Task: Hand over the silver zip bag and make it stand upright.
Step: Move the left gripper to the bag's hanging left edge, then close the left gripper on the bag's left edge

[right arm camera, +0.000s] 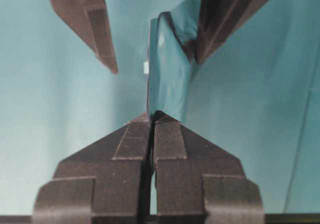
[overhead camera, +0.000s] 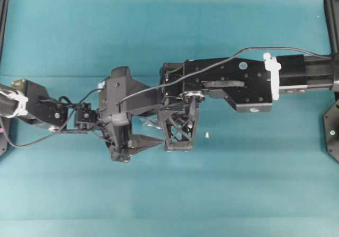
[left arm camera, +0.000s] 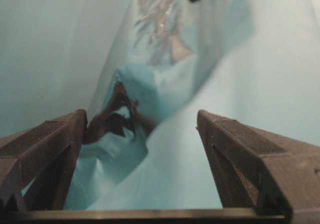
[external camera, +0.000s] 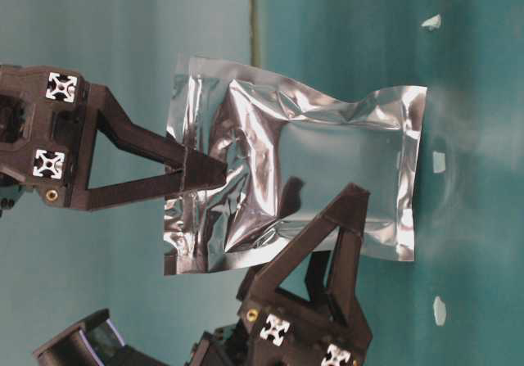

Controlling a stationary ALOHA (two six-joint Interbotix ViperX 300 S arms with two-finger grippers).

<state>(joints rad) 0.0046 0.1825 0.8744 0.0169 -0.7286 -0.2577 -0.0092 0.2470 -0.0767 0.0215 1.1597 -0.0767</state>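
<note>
The silver zip bag (external camera: 311, 169) is a crinkled foil pouch held in the air between both grippers. My right gripper (right arm camera: 152, 116) is shut on one flat sealed edge of the bag (right arm camera: 167, 78); in the table-level view it (external camera: 209, 172) pinches the bag's left edge. My left gripper (left arm camera: 141, 115) stands wide open with the bag (left arm camera: 160, 33) between its fingers, apart from the right-hand pad. In the right wrist view the left gripper (right arm camera: 155, 63) straddles the bag's far end. One left finger (external camera: 348, 210) crosses in front of the foil. From overhead both arms almost hide the bag (overhead camera: 150, 123).
A tiny white speck (overhead camera: 207, 135) lies on the teal table (overhead camera: 238, 194) just right of the grippers. More small white specks (external camera: 431, 22) dot the teal surface beside the bag's far edge. Black frame posts (overhead camera: 332, 30) stand at the table's sides.
</note>
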